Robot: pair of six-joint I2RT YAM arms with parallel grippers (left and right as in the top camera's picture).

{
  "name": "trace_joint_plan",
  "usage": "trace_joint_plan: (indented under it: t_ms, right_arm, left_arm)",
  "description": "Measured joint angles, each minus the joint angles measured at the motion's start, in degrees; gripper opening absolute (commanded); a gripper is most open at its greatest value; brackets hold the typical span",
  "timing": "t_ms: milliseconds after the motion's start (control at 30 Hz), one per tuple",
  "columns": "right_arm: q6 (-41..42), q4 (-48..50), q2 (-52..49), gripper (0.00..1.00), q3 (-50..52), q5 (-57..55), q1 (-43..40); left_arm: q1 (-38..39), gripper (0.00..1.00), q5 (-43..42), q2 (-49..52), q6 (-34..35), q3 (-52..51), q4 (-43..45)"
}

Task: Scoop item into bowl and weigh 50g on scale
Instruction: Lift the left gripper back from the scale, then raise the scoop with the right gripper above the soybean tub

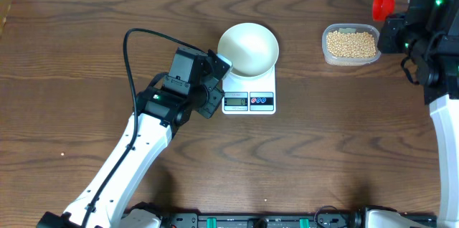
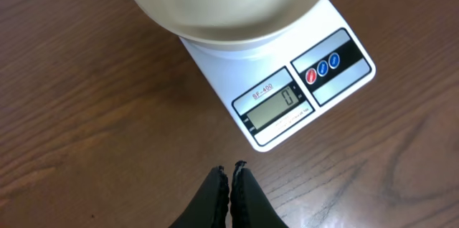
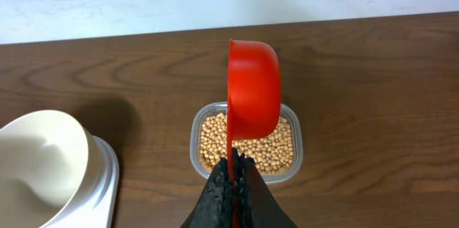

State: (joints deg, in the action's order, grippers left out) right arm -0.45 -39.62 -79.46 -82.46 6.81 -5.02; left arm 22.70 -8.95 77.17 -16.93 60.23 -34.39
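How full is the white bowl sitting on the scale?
Empty. The bowl shows a bare cream inside; the beans lie in the clear tub.

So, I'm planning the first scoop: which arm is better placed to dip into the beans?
Right. The right hand holds the red scoop near the tub of beans; the left hand is shut, empty, by the scale.

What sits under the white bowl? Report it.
The scale sits under the bowl. Its display and buttons show in front. The part directly beneath the bowl is covered.
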Motion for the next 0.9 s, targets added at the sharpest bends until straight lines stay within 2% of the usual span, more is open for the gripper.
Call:
trace_joint_plan:
  t_ms: [33, 100, 133, 267, 300, 333, 500, 800, 833, 900]
  right_arm:
    - [0.0, 0.0, -0.02, 0.01, 0.0, 0.02, 0.0]
    - [0.0, 0.02, -0.02, 0.01, 0.0, 0.02, 0.0]
    - [0.0, 0.0, -0.02, 0.01, 0.0, 0.02, 0.0]
    - [0.02, 0.02, -0.02, 0.01, 0.0, 0.02, 0.0]
    - [0.07, 0.0, -0.02, 0.01, 0.0, 0.02, 0.0]
    - [0.2, 0.02, -0.02, 0.01, 0.0, 0.02, 0.0]
    - [0.22, 0.0, -0.02, 0.01, 0.0, 0.02, 0.0]
    - [0.24, -0.04, -0.02, 0.01, 0.0, 0.04, 0.0]
    - [0.24, -0.09, -0.02, 0.01, 0.0, 0.09, 0.0]
    - [0.24, -0.17, -0.02, 0.01, 0.0, 0.24, 0.0]
  left_arm:
    - [0.0, 0.17, -0.09, 0.17, -0.22, 0.0, -0.17]
    - [0.0, 0.41, -0.2, 0.85, -0.98, 0.0, -0.37]
    - [0.0, 0.48, -0.24, 1.4, -1.05, -0.02, -0.39]
    - [0.0, 0.56, -0.2, 3.48, -1.18, -0.52, -0.5]
    - [0.0, 0.61, -0.2, 3.76, -1.22, -0.7, -0.76]
    - [0.0, 0.76, -0.17, 3.87, -1.42, -0.76, -1.03]
    - [0.0, 0.83, -0.2, 3.96, -1.33, -0.76, -1.68]
    - [0.0, 0.86, -0.2, 3.96, -1.36, -0.76, -4.35]
    - [0.0, 0.98, -0.2, 3.96, -1.36, -0.76, -4.37]
    - [0.0, 0.98, -0.24, 3.96, -1.33, -0.76, -4.35]
